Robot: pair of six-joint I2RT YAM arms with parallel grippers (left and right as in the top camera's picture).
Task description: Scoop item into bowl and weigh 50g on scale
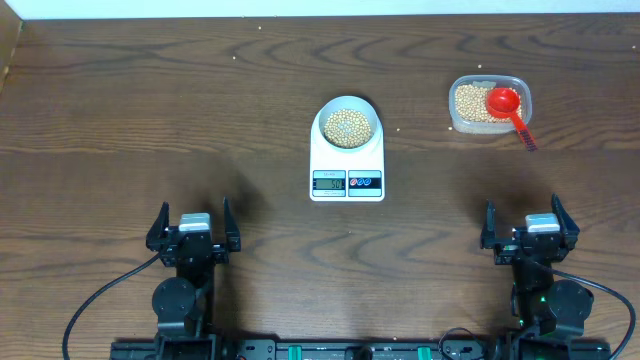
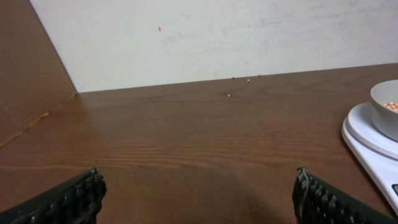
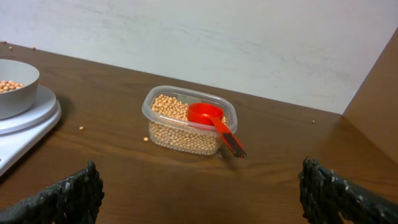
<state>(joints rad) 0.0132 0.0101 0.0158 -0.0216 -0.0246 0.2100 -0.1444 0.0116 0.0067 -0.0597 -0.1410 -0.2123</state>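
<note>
Gaping wide and empty: left end effector (image 1: 194,212), right end effector (image 1: 522,210).

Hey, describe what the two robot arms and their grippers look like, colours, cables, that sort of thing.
Both arms are black with round joint housings. The left gripper and right gripper each have two black fingers with ribbed inner faces, and a small grey block sits on each. A thin black cable loops out from each base. A tiny green light glows on the right arm.
</note>
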